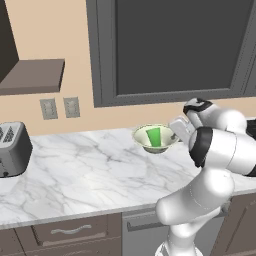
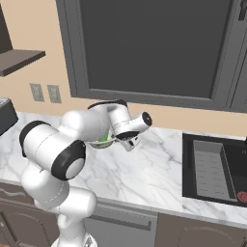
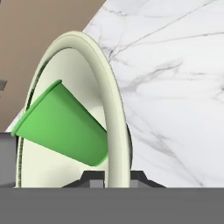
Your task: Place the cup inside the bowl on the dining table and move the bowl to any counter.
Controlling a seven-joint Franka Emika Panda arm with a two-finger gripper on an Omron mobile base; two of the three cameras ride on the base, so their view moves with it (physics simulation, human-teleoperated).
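The cream-white bowl (image 1: 144, 140) sits low at the back of the marble counter (image 1: 80, 170), below the window. The green cup (image 1: 154, 136) lies inside it. In the hand view the cup (image 3: 65, 127) leans on its side against the bowl's pale inside, behind the rim (image 3: 114, 109). My gripper (image 3: 116, 178) is shut on that rim, one fingertip (image 3: 92, 176) inside the bowl and one outside. From the left base view the gripper (image 1: 175, 136) meets the bowl's right edge. Whether the bowl touches the counter I cannot tell. The dining table is out of view.
A grey toaster (image 1: 12, 148) stands at the counter's left end. Two wall outlets (image 1: 48, 108) are above it, under a dark shelf (image 1: 35, 75). A black sink (image 2: 214, 169) is set into the counter to the right. Bare marble lies in front of the bowl.
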